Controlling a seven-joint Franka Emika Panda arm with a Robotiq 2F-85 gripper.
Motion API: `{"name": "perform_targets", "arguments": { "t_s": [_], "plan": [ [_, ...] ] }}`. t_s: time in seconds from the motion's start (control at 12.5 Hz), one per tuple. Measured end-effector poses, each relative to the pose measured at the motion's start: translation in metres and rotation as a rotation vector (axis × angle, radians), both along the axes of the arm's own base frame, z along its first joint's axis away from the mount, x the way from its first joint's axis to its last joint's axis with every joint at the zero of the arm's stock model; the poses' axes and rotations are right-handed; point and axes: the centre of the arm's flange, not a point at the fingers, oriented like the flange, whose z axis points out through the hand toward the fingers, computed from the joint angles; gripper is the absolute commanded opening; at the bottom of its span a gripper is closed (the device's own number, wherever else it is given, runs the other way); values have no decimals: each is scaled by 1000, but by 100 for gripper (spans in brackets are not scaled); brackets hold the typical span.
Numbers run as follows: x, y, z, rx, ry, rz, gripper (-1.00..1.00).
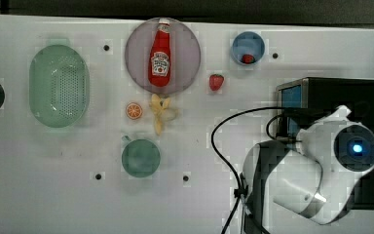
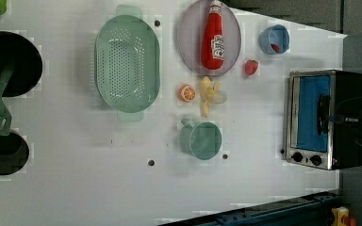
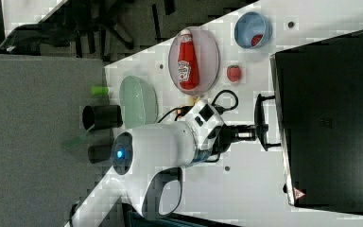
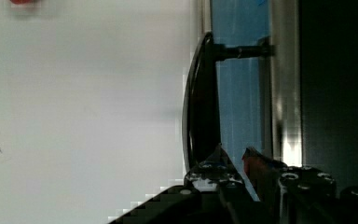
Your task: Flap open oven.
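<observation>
The oven (image 2: 311,117) stands at the left view's right, black with a silver frame, a blue door panel and a black bar handle (image 4: 198,102). Its door lies flat against the frame. The oven's black top (image 3: 331,118) shows in the right view. My gripper (image 4: 233,154) is at the handle, jaws a narrow way apart with blue door showing between the tips. One fingertip (image 4: 258,161) sits in the gap between handle and door, and the other (image 4: 212,165) overlaps the handle bar. In the right view the gripper (image 3: 253,135) reaches the handle. The white arm (image 1: 311,170) hangs over the oven.
A ketchup bottle (image 1: 159,53) lies on a grey plate (image 1: 187,53). A strawberry (image 1: 216,81), blue cup (image 1: 248,47), orange slice (image 1: 134,110), banana (image 1: 161,113), green mug (image 1: 140,157) and green colander (image 1: 58,85) are on the white table. A black cable (image 1: 224,141) loops beside the arm.
</observation>
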Motion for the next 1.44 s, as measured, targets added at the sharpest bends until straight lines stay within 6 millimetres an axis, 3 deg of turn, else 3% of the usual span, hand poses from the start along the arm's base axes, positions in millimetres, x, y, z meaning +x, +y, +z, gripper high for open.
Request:
{"name": "perform_targets", "arguments": {
  "t_s": [0.4, 0.72, 1.12, 1.44],
  "plan": [
    [5, -4, 2, -29, -44, 13, -65],
    [6, 1, -19, -81, 21, 73, -65],
    [20, 41, -33, -234, 91, 117, -65],
    [32, 93, -49, -369, 137, 158, -65]
  ]
}}
